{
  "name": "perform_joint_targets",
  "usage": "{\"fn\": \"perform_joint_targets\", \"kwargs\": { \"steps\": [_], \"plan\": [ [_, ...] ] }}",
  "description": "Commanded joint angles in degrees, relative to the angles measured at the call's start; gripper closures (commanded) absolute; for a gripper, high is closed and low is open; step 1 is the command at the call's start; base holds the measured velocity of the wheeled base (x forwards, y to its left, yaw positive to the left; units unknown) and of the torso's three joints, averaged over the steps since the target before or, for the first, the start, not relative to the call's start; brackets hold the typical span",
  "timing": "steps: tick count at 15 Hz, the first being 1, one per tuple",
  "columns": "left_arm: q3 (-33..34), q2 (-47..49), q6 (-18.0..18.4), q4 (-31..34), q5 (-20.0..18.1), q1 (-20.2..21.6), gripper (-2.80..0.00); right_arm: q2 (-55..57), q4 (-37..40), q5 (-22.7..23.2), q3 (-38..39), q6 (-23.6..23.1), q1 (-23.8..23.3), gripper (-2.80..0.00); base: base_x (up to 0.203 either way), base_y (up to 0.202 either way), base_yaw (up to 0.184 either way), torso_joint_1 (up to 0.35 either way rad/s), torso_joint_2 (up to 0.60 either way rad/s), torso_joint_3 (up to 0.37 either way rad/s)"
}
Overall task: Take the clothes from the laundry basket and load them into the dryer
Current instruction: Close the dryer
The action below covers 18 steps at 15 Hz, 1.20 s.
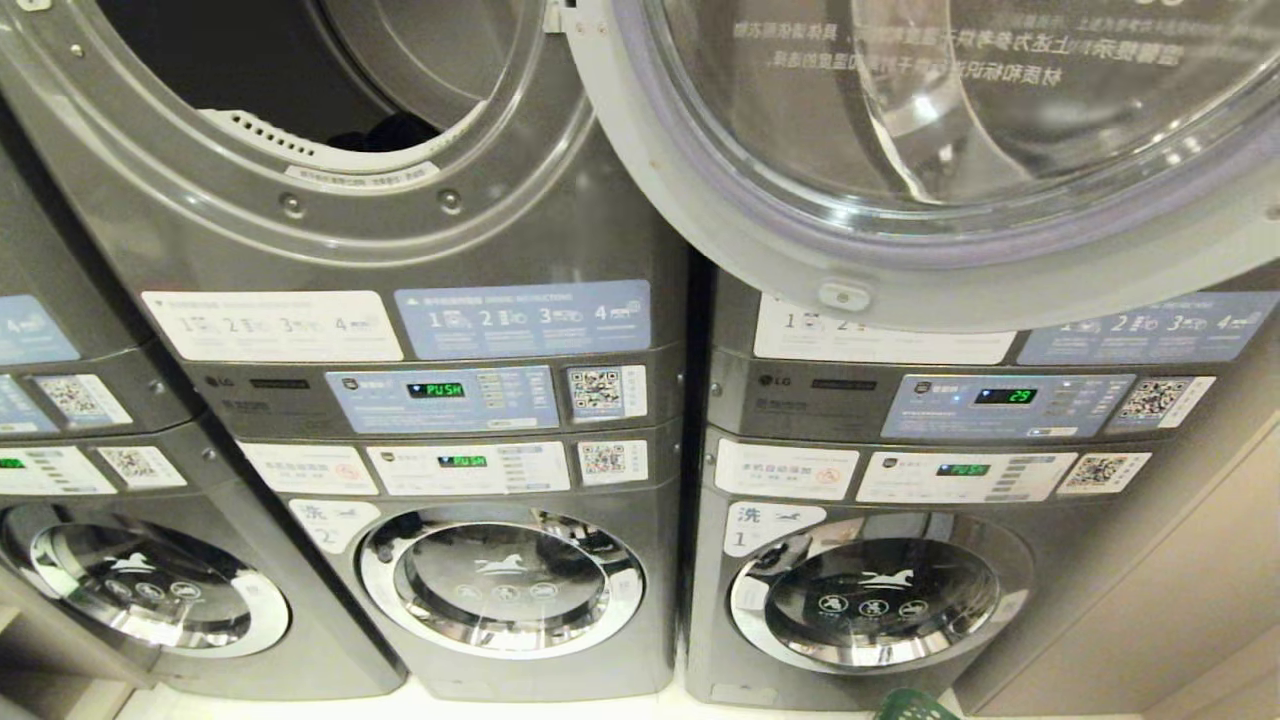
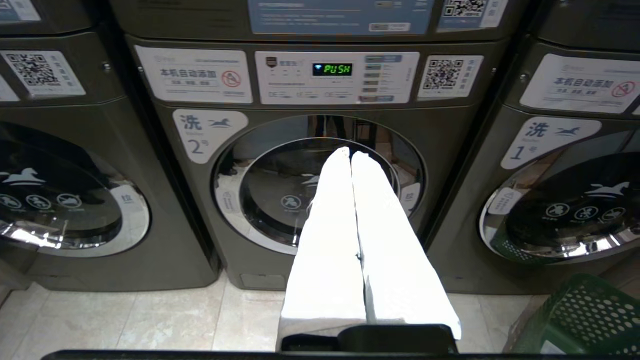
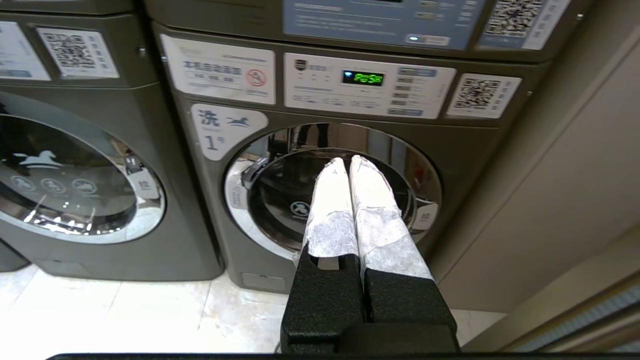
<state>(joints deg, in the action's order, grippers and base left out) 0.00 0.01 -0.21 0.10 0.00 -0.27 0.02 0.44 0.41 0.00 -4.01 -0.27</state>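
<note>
Head view: dryer (image 1: 330, 250) door (image 1: 960, 150) swung open, clothes (image 1: 385, 135) inside.
Left gripper (image 2: 351, 152): fingers pressed together, empty, facing stack 2.
Right gripper (image 3: 348, 161): likewise, but facing stack 1.
Basket (image 2: 580, 320): right of stack 2.

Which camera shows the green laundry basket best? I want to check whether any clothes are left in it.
The left wrist view: the laundry basket shows its perforated wall and rim in the corner, though its inside stays hidden. The head view catches only a sliver of its rim at the bottom edge. The right wrist view does not show it.
</note>
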Motion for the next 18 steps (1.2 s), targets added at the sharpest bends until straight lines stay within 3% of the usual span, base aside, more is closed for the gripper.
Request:
{"fn": "perform_joint_targets", "kwargs": {
  "steps": [1, 6, 10, 13, 16, 18],
  "plan": [
    [0.00, -0.01, -0.05, -0.01, 0.00, 0.00, 0.00, -0.02, 0.00, 0.02, 0.00, -0.03, 0.00, 0.00, 0.000, -0.195, 0.002, -0.007, 0.02, 0.015],
    [0.00, -0.01, -0.05, -0.01, 0.00, 0.00, 0.00, -0.02, -0.26, 0.32, 0.00, -0.26, 0.00, 0.00, 0.000, -0.188, 0.000, 0.002, 0.01, 0.006],
    [0.00, -0.01, -0.01, -0.01, 0.00, 0.00, 0.00, 0.40, -0.19, 0.27, -3.19, -1.75, -0.05, 0.00, 0.000, -0.026, 0.000, 0.001, 0.00, 0.001],
    [0.00, -0.01, -0.05, -0.01, 0.01, 0.00, 0.00, 11.53, -0.49, -2.97, -16.30, -0.31, -0.25, 0.00, 0.000, 0.000, 0.000, 0.000, 0.00, 0.000],
    [0.00, -0.01, -0.05, -0.01, 0.00, 0.00, 0.00, 32.81, -2.45, -9.19, -31.87, 6.67, -0.32, 0.00, 0.000, 0.000, 0.000, 0.000, 0.00, 0.000],
    [0.00, -0.01, -0.05, -0.01, 0.00, 0.00, 0.00, 43.32, -8.91, -10.04, -37.06, 10.56, -0.20, 0.00, 0.000, 0.000, 0.000, 0.000, 0.00, 0.000]
  ]
}}
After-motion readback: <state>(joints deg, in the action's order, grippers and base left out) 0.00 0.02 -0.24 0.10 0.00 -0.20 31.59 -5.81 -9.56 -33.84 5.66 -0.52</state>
